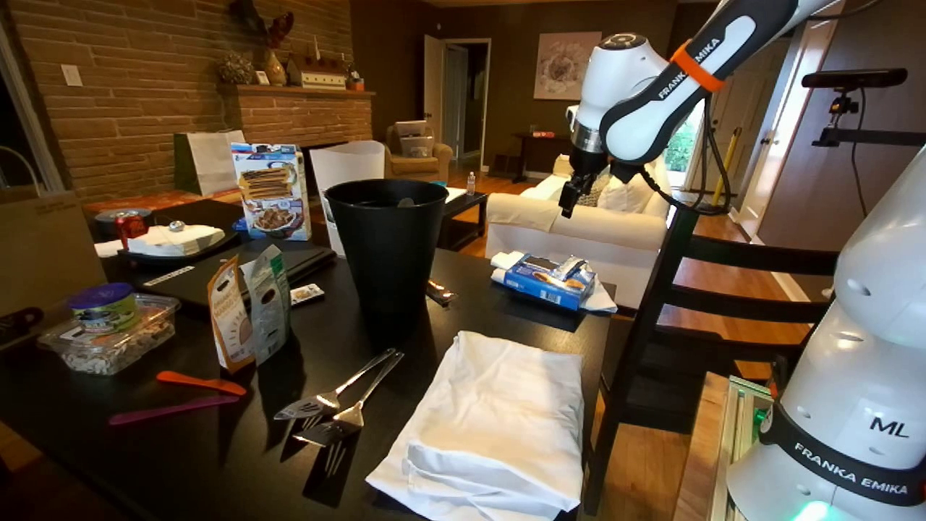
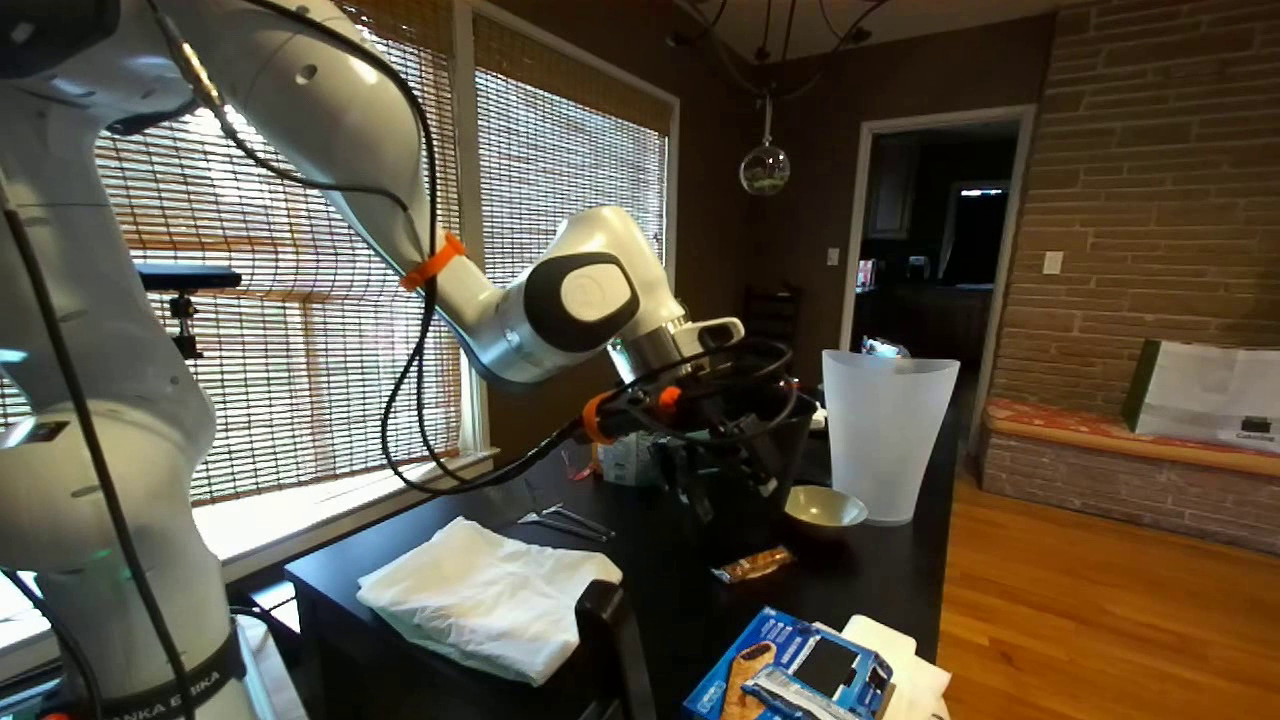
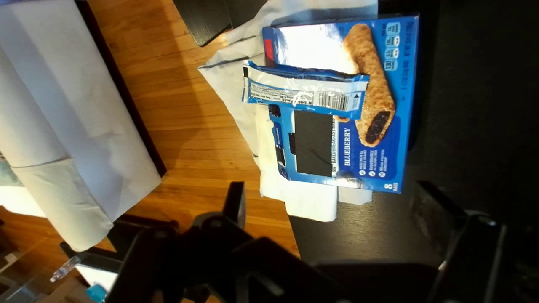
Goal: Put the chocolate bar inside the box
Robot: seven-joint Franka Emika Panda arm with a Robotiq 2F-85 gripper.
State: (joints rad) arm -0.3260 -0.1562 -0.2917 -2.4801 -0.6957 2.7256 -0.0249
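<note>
The blue box [image 1: 548, 281] lies flat near the table's edge in both exterior views [image 2: 730, 672]. Its white flaps stick out, and its face has a pastry picture and a dark rectangle [image 3: 313, 143]. A blue-and-white wrapped bar [image 3: 305, 89] lies on top of it, also visible in an exterior view [image 2: 795, 692]. A brown wrapped bar [image 2: 753, 565] lies on the table beside the black bin and shows in an exterior view [image 1: 440, 291]. I cannot tell which is the chocolate bar. My gripper [image 3: 337, 206] is open and empty, above the table [image 1: 568, 202], apart from both bars.
A tall black bin [image 1: 383, 250] stands mid-table. A bowl [image 2: 825, 507] and a white bin [image 2: 888, 440] stand behind the brown bar. A folded white cloth [image 1: 506, 420] and metal servers [image 1: 343, 412] lie nearer. A chair back [image 2: 612, 640] rises at the table's edge.
</note>
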